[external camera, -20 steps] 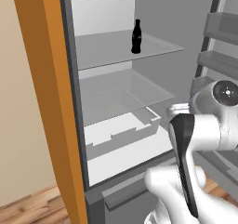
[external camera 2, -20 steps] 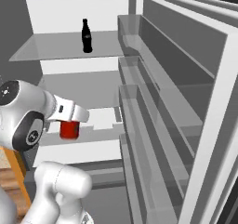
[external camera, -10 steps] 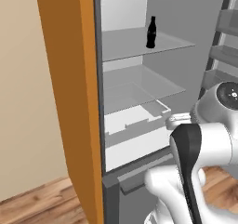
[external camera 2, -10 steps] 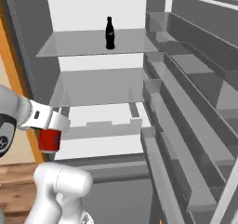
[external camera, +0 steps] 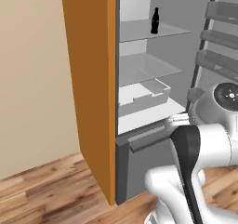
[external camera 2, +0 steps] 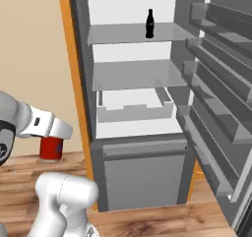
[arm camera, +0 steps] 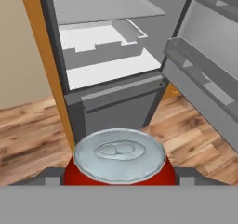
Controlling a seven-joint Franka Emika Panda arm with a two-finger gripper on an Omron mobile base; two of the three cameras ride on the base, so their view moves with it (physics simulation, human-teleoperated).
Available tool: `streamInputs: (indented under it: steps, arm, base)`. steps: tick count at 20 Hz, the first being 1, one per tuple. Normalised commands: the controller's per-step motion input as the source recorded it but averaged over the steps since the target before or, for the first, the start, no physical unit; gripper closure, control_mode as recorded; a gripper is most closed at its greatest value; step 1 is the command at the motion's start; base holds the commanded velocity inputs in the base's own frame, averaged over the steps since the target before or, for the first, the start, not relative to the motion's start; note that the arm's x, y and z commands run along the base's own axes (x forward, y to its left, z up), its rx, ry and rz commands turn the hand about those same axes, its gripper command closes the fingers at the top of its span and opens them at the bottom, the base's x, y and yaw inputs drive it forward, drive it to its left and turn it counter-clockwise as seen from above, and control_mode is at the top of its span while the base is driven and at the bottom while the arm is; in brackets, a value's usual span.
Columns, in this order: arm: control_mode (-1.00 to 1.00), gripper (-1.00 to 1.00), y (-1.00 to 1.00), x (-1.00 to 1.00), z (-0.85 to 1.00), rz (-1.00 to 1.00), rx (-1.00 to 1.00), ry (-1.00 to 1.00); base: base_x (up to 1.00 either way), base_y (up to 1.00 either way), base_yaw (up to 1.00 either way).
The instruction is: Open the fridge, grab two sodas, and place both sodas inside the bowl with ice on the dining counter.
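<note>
- The fridge (external camera 2: 142, 147) fills the centre and right of the right base view, door swung wide at the right edge so the pale shelves can be reached.
- The white arm sits at the lower left of that view, clear of the fridge interior.
- The black bottle (external camera 2: 149, 23) stands upright on the top shelf, upper centre, not yet collected.
- The hand (external camera 2: 51, 141), at the left edge, is closed on the red can (external camera 2: 50, 149), held upright, silvery top up, probably so it travels steadily to the bowl.
</note>
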Motion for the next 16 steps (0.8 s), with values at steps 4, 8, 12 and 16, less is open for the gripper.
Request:
streamInputs:
  steps: [4,8,12,16]
  arm:
    - [1.0,1.0,0.0,0.0,0.0,0.0,0.0,0.0]
    - [1.0,1.0,0.0,0.0,0.0,0.0,0.0,0.0]
    - [1.0,1.0,0.0,0.0,0.0,0.0,0.0,0.0]
    - [1.0,1.0,0.0,0.0,0.0,0.0,0.0,0.0]
  base:
    - [-1.0,0.24,-0.13]
    - [-1.0,0.05,-0.09]
    - [-1.0,0.0,-0.15]
    - [-1.0,0.0,-0.3]
